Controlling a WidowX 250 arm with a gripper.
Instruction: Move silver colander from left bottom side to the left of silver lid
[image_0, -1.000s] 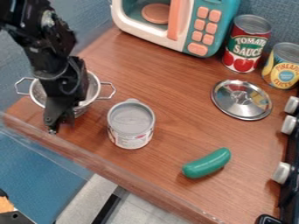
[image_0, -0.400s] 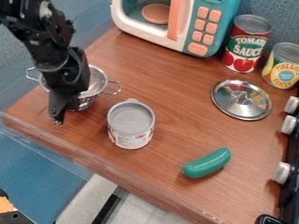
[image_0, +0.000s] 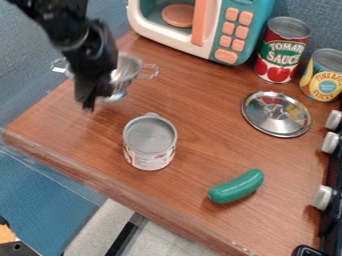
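Camera view | blurred gripper (image_0: 89, 101) clamped on silver colander (image_0: 127, 69) | colander partly hidden

The red can (image_0: 281, 54) reads "TOMATO SAUCE", and the yellow can (image_0: 324, 79) "PINEAPPLE SLICES".

My gripper (image_0: 93, 101) looks matt, against the colander's (image_0: 127, 69) shiny metal. I see the lid (image_0: 276, 120) at right polished smooth, the counter (image_0: 200, 145) wood-grained with a soft sheen, the far toy microwave (image_0: 226, 56) smooth plastic, the green toy (image_0: 236, 187) glossy plastic, and the far wall (image_0: 322, 20) rough, like woven cloth.
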